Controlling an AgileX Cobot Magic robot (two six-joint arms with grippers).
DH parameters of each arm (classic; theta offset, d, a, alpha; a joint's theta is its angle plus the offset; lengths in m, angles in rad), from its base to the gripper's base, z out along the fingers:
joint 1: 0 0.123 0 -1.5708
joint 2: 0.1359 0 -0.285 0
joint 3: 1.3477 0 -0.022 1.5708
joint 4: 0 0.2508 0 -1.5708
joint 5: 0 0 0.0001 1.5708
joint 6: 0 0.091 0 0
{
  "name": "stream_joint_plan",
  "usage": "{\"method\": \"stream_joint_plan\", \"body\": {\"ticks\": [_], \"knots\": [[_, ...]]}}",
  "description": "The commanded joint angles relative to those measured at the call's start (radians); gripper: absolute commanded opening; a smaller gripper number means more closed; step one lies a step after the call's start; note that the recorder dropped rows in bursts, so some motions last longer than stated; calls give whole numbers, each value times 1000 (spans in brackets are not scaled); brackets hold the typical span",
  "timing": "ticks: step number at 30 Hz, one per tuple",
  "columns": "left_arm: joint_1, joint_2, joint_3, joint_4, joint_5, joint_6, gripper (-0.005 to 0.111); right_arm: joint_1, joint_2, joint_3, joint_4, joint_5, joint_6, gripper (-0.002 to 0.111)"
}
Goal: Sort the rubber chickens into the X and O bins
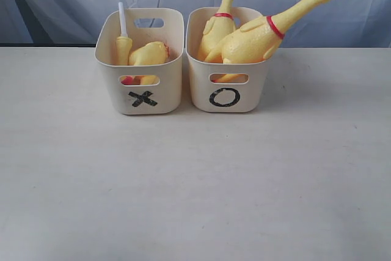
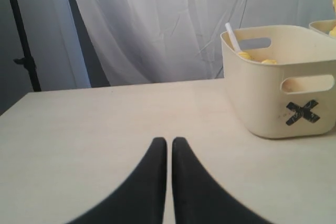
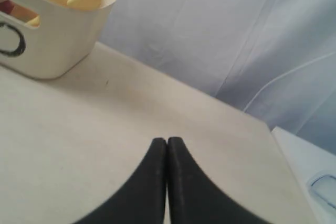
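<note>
I am holding my left hand (image 2: 169,142) and right hand (image 3: 167,141) clenched, empty, low over the pale bench (image 1: 195,181), since the whole yellow rubber chickens (image 1: 250,41) are sitting in the cream plastic O bin (image 1: 200,93) and the broken yellow pieces (image 1: 148,54) in the matching X bin (image 1: 115,90), so sorting appears complete.

The exterior view faces two cream plastic rectangular tubs head-on, the black-marked X tub (image 1: 113,90) and O tub (image 1: 253,93). It looks from slightly above the pale wooden tabletop (image 1: 195,200), near enough to read both marks, with a pale fabric curtain (image 1: 61,4) behind. The left wrist view sits low over the table, looking past the black left gripper (image 2: 169,141) toward that curtain, and shares the X tub (image 2: 252,98). The right wrist view (noticeably tilted) looks past the black right gripper (image 3: 167,140) and shares a corner of the O tub (image 3: 68,35).
</note>
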State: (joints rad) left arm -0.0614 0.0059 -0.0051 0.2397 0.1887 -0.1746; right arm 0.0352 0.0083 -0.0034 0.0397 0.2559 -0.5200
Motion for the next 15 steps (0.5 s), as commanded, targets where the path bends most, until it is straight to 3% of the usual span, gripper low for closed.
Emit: {"method": "stream_joint_plan", "body": {"ticks": [1,15], "knots": [[-1,-6,5,-2,57,-4,4,-3,-5,3,20,41,-2,0],[32,-6,5,2,61,-4,4,-3,-5,3,25,48,-2,0]]}}
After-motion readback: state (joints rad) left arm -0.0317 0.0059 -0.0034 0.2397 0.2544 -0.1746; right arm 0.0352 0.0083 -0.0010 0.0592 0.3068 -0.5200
